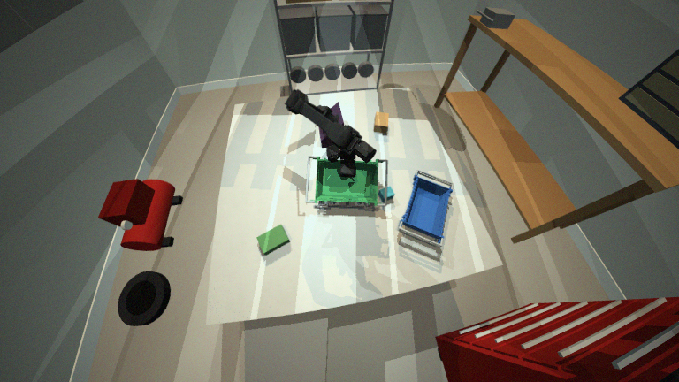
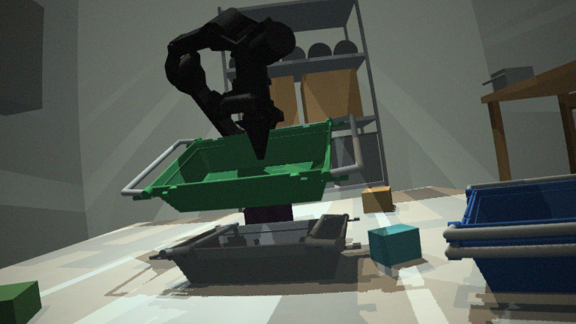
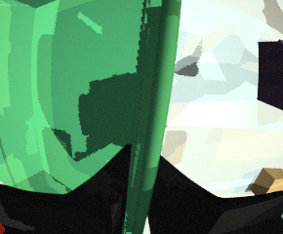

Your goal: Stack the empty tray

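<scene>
The empty green tray (image 1: 321,182) (image 2: 254,195) (image 3: 162,73) hangs in the air above the grey tray (image 2: 263,268), with a gap between them. Its own two wire bars stand out past its ends, and it looks slightly tilted in the exterior view. My gripper (image 2: 260,157) (image 3: 137,151) is shut on the green tray's far long wall, one finger inside and one outside. The grey tray stands on the table. Its left bar (image 2: 212,236) and right bar (image 2: 317,231) lie in across its top. Its load is mostly hidden; in the top view the green tray covers nearly all of it.
A blue tray (image 1: 426,208) (image 2: 526,261) with wire bars stands to the right. A teal block (image 1: 384,194) (image 2: 394,244) is close to the grey tray's right end. An orange block (image 1: 381,122) (image 2: 376,199) (image 3: 272,180) is behind, and a green block (image 1: 273,239) (image 2: 19,303) at the front left.
</scene>
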`<action>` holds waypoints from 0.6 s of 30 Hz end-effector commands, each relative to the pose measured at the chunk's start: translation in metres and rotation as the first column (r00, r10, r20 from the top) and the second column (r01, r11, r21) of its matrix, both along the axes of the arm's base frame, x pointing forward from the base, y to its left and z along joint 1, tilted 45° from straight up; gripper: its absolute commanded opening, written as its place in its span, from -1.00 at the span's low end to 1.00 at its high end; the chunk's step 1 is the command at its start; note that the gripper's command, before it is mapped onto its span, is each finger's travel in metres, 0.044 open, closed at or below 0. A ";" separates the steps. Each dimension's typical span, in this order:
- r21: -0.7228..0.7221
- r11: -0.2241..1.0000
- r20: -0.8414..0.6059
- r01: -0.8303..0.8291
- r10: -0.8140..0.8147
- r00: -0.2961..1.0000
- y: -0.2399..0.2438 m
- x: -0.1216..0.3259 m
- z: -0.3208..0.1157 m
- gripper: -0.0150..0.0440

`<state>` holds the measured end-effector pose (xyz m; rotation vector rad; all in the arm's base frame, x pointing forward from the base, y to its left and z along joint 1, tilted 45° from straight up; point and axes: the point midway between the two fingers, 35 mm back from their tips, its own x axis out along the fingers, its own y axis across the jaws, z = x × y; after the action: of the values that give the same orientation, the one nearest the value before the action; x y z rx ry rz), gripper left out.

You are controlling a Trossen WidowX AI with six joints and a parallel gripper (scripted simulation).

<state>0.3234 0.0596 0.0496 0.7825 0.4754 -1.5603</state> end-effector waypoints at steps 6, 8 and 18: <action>0.004 1.000 0.020 -0.021 0.021 1.000 0.007 0.003 0.004 -0.49; 0.004 1.000 0.020 -0.021 0.021 1.000 0.007 0.003 0.004 -0.49; 0.004 1.000 0.020 -0.021 0.021 1.000 0.007 0.005 0.003 -0.49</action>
<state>0.3243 0.0600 0.0500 0.7858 0.4745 -1.5587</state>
